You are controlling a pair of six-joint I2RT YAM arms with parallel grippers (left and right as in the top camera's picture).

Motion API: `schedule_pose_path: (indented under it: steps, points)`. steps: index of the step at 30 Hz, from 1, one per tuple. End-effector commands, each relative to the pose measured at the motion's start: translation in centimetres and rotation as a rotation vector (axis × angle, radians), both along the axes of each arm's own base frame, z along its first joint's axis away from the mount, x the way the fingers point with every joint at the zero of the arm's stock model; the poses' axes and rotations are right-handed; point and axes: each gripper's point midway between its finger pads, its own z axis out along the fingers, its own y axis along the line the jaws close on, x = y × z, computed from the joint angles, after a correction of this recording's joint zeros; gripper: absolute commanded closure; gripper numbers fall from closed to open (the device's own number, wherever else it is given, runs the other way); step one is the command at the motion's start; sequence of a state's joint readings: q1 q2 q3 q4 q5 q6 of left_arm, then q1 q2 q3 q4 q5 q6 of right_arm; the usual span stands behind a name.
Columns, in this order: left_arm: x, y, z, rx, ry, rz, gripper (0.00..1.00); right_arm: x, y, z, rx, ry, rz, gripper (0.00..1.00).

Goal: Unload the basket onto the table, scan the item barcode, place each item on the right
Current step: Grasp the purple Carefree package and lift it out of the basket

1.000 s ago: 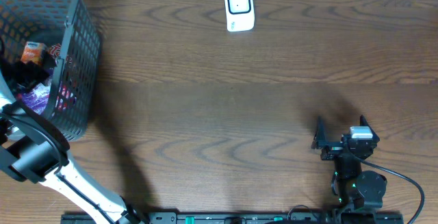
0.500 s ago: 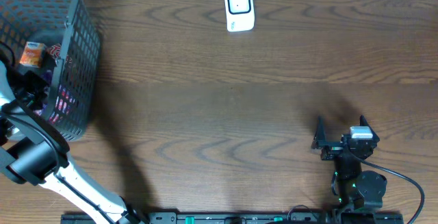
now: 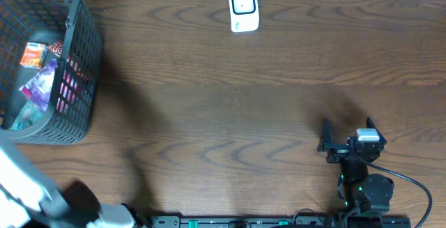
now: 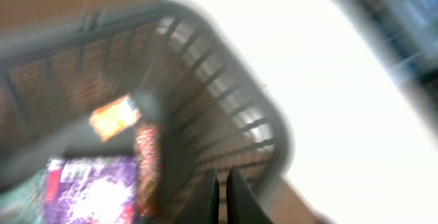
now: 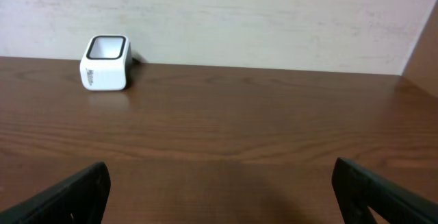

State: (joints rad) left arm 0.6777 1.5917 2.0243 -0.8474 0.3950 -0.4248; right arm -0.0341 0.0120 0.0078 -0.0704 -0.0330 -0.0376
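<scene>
Holding crinkly pkts [image 3: 38, 85]: grey mesh basket [image 3: 79, 67].

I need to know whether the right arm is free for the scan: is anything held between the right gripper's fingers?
No, the right gripper stands wide open, with only the wooden table showing between its fingers.

closed hand [image 4: 223, 186] over blurry basket [image 4: 274, 125] of packets [image 4: 89, 186]
</scene>
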Motion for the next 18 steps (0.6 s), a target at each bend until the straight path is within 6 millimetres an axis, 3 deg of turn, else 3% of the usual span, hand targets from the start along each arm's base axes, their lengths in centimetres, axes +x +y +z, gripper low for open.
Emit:
schedule_pose_path:
  steps: [1,2,3,4,6,10,14,18]
  points:
    - [-1.9,-2.8,4.5,0.046,-0.108,-0.030,0.92,0.0,0.2,0.0,-0.009,-0.002,0.009,0.01]
    - [-2.3,-3.0,5.0,0.075,-0.111,-0.031,0.92,0.0,0.2,0.0,-0.009,-0.002,0.009,0.01]
    - [-2.9,-2.9,5.4,0.123,-0.101,-0.014,0.70,0.0,0.2,0.0,-0.009,-0.002,0.009,0.01]
    - [-3.4,-2.5,5.3,0.151,-0.078,0.016,0.29,0.0,0.2,0.0,-0.009,-0.002,0.009,0.01]
    - [-4.5,-1.0,3.8,0.156,0.001,0.109,0.02,0.0,0.2,0.0,-0.009,-0.002,0.009,0.01]
    - [-5.1,1.6,-2.3,0.105,0.213,0.220,0.02,0.0,0.2,0.0,-0.009,-0.002,0.009,0.01]
    - [-4.0,2.8,-10.0,-0.005,0.413,0.208,0.02,0.0,0.2,0.0,-0.009,-0.002,0.009,0.01]
    - [-4.7,5.0,-17.4,-0.058,0.669,0.268,0.02,0.0,0.2,0.0,-0.009,-0.002,0.009,0.01]
